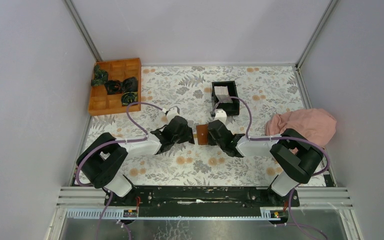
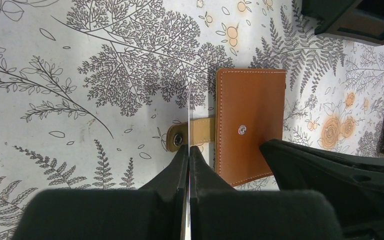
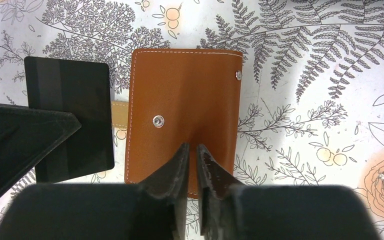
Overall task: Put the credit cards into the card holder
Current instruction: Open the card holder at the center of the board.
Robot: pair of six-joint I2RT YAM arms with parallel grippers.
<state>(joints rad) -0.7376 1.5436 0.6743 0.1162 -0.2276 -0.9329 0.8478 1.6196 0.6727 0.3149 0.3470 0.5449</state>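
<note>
The reddish-brown card holder (image 1: 202,134) lies flat on the floral table between my two grippers, with its snap strap (image 2: 196,133) sticking out toward the left gripper. My left gripper (image 2: 189,148) is shut on a credit card (image 2: 188,95), seen edge-on just left of the card holder (image 2: 250,125). In the right wrist view that credit card (image 3: 72,107) looks dark and stands beside the card holder (image 3: 185,95), over the strap. My right gripper (image 3: 192,147) rests its tips on the card holder's near half, jaws a narrow gap apart, holding nothing. More pale credit cards (image 1: 222,92) lie in the black box.
The black box (image 1: 234,98) stands just behind the grippers. An orange wooden tray (image 1: 111,104) with dark objects sits at the back left. A pink cloth (image 1: 305,124) lies at the right edge, beside the right arm.
</note>
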